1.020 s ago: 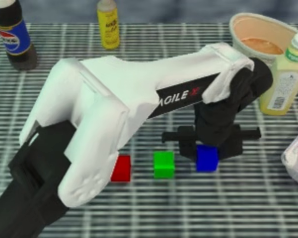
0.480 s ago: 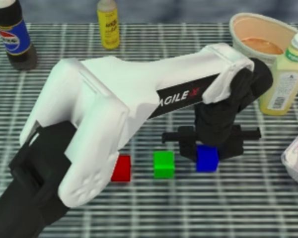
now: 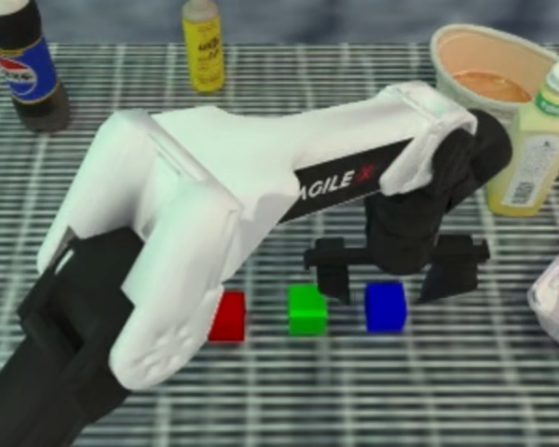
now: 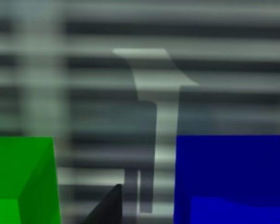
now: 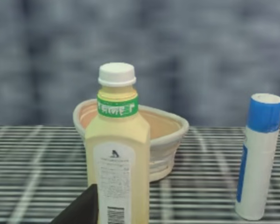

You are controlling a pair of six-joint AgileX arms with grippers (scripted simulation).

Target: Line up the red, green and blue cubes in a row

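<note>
Blue cube (image 3: pixel 385 306): sitting on the grid-patterned table (image 3: pixel 466 391), at the right end of the row, nothing touching it.
Row: red cube (image 3: pixel 228 316), green cube (image 3: pixel 307 309), then blue, left to right across the top view, small gaps between them, all roughly on one line. The red one is partly tucked under the left arm's white body.
Key relation: the blue cube lies directly beneath the left gripper (image 3: pixel 395 268), slightly toward the near edge of the table; the opening line of the fingers runs along the row, so a straight lift clears it.
Left gripper: spread wide, one finger between green and blue, the other out past blue's right side, neither touching the cube. Holding nothing.
Left wrist view: green cube (image 4: pixel 21 179) and blue cube (image 4: pixel 231 177) side by side with bare table between them, a dark fingertip showing at the edge.
Nearer arm: the left, by far; the right gripper is off toward the table's right, looking at a cream bottle (image 5: pixel 116 154), a bowl (image 5: pixel 165 135) and a blue-capped tube (image 5: pixel 259 156). Its fingers: cannot tell.
Judgement: the row looks complete; the move to come is likely a clean retreat upward, and the one risk is clipping green or blue on the way.
</note>
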